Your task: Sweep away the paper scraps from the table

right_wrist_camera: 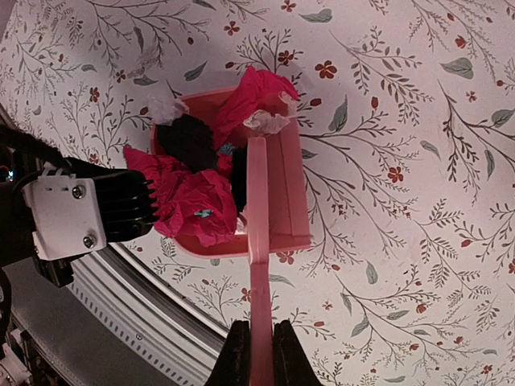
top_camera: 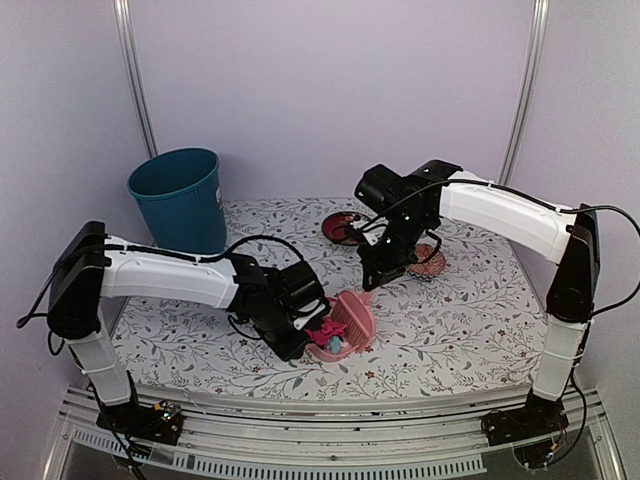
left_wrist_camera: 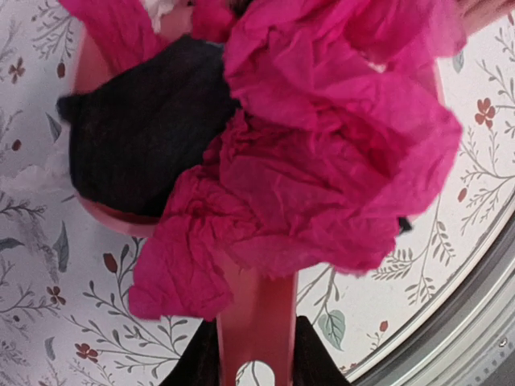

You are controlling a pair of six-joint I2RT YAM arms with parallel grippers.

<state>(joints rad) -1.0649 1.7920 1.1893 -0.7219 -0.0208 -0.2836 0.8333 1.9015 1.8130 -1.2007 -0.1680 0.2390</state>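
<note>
we are starting at the left gripper (left_wrist_camera: pixel 256 358), low in the middle of its wrist view: its two dark fingers are pinching the flat pink handle of a dustpan (left_wrist_camera: pixel 256 310), one on each side, just above the hanging hole. the pan is spreading out towards the top of that frame, and the paper scraps (left_wrist_camera: pixel 322 161) are piling inside it, crumpled hot pink over a black wad, some hanging over the rim above the handle.

the right gripper (right_wrist_camera: pixel 259 354), at the bottom edge of its own view, is squeezing tight on the thin handle of a pink brush (right_wrist_camera: pixel 278 193). the brush is reaching up the frame, its broad head lying over the right part of the pan, beside the heap of pink and black paper with a pale bit and a speck of light blue.

in the overhead view both grippers are meeting at the pan, low in the middle of the flowered table (top_camera: pixel 470 320). further up are standing a dark-red plate (top_camera: pixel 345 227) and a pink patterned dish (top_camera: pixel 430 260), well apart from the pan, and at the upper left corner a blue bin (top_camera: pixel 180 198).
</note>
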